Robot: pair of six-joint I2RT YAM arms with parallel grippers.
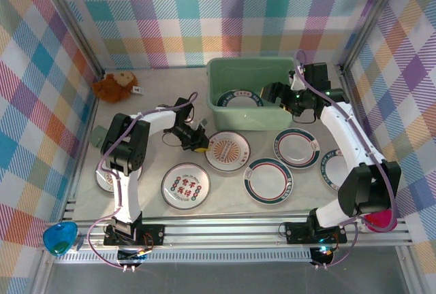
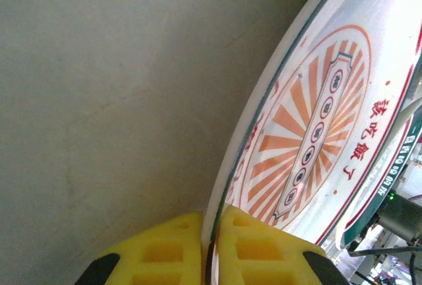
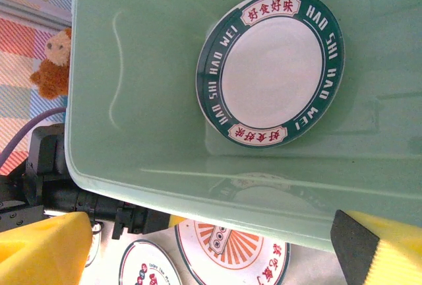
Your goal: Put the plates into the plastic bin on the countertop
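Your left gripper (image 2: 211, 251) is closed narrow, its yellow pads (image 2: 165, 255) pinching the near rim of the sunburst plate (image 2: 316, 120). Bare countertop (image 2: 99, 100) lies open on the left of the fingers in the wrist view. Your right gripper (image 3: 211, 252) is spread wide and empty over the near wall of the plastic bin (image 3: 92, 100). Ahead of it, a green-rimmed plate (image 3: 270, 67) lies flat on the bin floor.
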